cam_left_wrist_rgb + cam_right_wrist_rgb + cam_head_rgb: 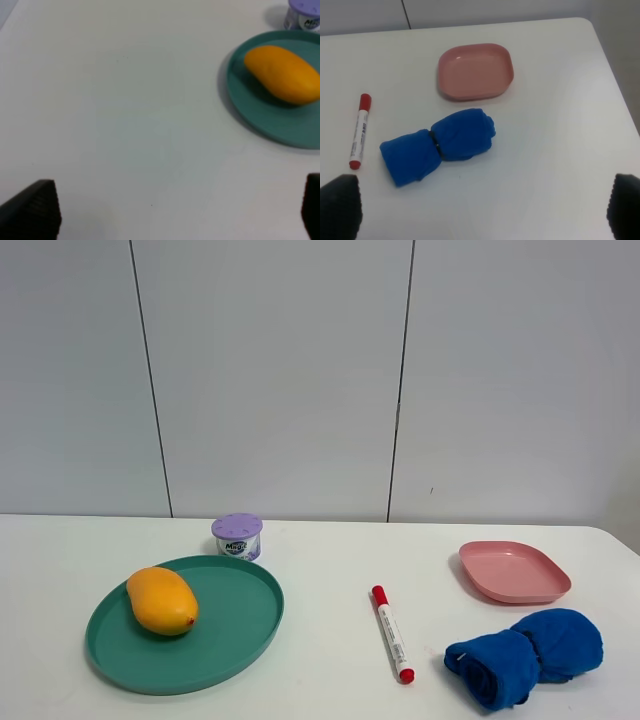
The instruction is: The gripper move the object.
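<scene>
While both grippers' fingers spread wide, mango left on green plate, bare table alongside.

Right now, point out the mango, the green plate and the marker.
mango (162, 601), exterior high view, middle of its skin.
green plate (240, 620), exterior high view, bare floor right of the fruit.
marker (392, 634), exterior high view, white barrel.

Bare lab-style test bench: white table, plain grey wall panels behind.

Orange-yellow mango on green plate
</scene>
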